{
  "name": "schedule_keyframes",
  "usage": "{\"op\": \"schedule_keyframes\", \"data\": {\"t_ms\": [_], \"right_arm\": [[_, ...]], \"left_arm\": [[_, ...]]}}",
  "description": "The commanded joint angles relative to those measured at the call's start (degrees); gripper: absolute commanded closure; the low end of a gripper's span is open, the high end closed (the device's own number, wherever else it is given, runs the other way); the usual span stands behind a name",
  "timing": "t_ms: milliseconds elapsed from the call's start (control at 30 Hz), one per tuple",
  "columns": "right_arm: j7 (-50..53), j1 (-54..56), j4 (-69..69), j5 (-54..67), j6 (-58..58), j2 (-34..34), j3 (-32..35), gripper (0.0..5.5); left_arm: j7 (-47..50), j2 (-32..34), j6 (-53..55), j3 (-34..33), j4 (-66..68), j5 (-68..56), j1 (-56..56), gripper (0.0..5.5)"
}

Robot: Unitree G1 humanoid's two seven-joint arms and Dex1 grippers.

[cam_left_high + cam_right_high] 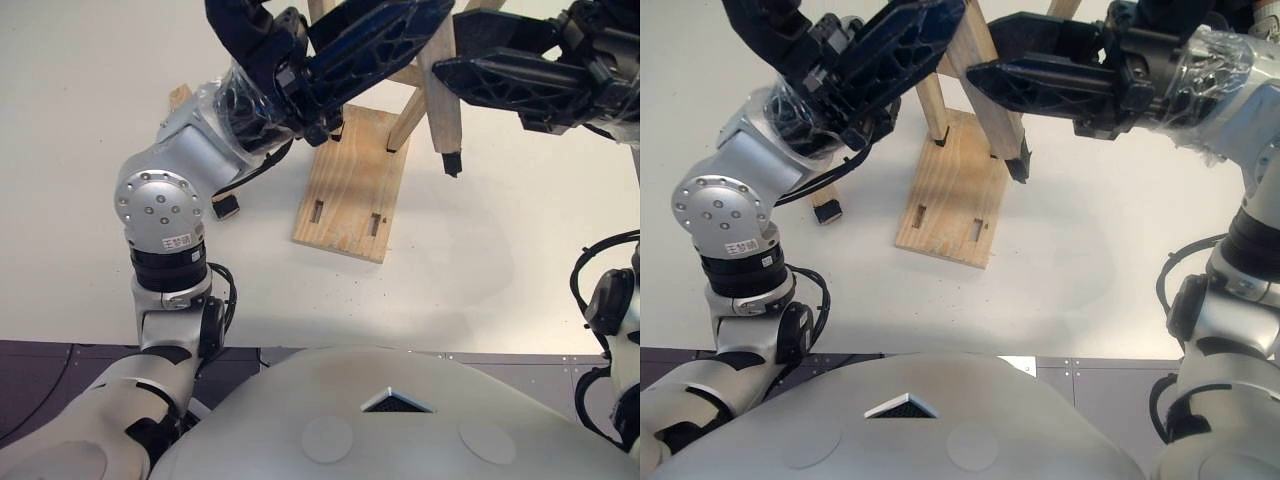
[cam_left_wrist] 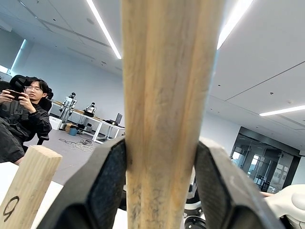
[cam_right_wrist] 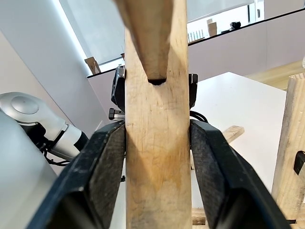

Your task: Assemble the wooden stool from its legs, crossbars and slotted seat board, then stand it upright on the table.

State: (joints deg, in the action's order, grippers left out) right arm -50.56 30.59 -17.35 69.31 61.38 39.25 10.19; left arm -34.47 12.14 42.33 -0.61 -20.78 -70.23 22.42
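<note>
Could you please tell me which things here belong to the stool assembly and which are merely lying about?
For the job:
seat board
one leg, in both grippers
loose wooden piece on the table

Lying about:
desks in the room behind

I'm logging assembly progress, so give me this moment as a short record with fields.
Seat board: flat on the table, two near slots empty
Left end effector: shut on a leg whose lower end is off the board
Right end effector: shut on the same leg, its dark tip off the board, beside the right edge
Assembly: unfinished
</note>
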Motion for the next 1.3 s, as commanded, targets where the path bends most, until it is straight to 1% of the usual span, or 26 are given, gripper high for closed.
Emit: {"op": "schedule_keyframes", "data": {"t_ms": [33,100,133,367,433,533,600,667,800,967,1133,1300], "right_arm": [[-1.06,-0.25,-0.54,-0.42,-0.18,0.95,-0.45,3.48],[-0.25,-0.14,-0.14,-1.11,-0.21,0.63,-0.69,3.48],[0.49,-0.02,0.42,-1.81,-0.16,0.38,-1.03,3.11],[1.21,-1.94,1.31,-4.94,-1.19,-0.08,-2.05,1.92],[0.68,-3.67,1.26,-7.79,-2.60,0.62,-2.87,1.60],[-2.16,-8.62,2.96,-16.30,-8.01,3.55,-5.69,1.19],[-4.74,-10.12,4.83,-20.73,-11.31,4.60,-7.79,1.19],[-6.36,-11.34,6.05,-23.54,-13.44,4.90,-8.51,1.19],[-8.19,-12.06,9.70,-27.72,-16.65,5.04,-9.06,1.19],[-9.14,-11.46,13.18,-31.17,-18.59,4.15,-9.59,1.19],[-10.20,-10.26,15.26,-33.15,-19.33,3.83,-10.76,1.19],[-11.02,-9.53,16.33,-34.25,-19.65,3.48,-10.99,1.19]], "left_arm": [[-0.58,-0.27,-0.86,0.19,0.64,1.96,-0.66,3.46],[-0.85,-0.49,-1.84,-0.11,1.30,3.35,-0.87,3.46],[-0.80,-0.78,-2.48,-0.41,1.70,4.07,-0.95,3.46],[-4.54,-0.89,-7.16,-2.01,4.44,8.49,-2.34,3.47],[-6.60,0.12,-8.46,-2.47,5.07,10.21,-3.43,3.47],[-11.95,4.61,-9.40,-4.30,6.37,12.56,-6.13,3.47],[-15.50,7.91,-10.47,-5.71,6.91,14.33,-8.50,3.47],[-19.52,11.01,-12.25,-6.28,8.56,17.06,-10.49,3.47],[-26.15,14.35,-16.45,-5.33,12.05,22.67,-13.29,3.47],[-31.62,14.38,-20.92,-2.80,15.42,27.59,-15.38,3.47],[-33.47,12.56,-24.09,-0.33,17.80,30.69,-17.04,3.47],[-34.54,12.05,-26.61,0.39,20.30,33.18,-17.63,3.47]]}}
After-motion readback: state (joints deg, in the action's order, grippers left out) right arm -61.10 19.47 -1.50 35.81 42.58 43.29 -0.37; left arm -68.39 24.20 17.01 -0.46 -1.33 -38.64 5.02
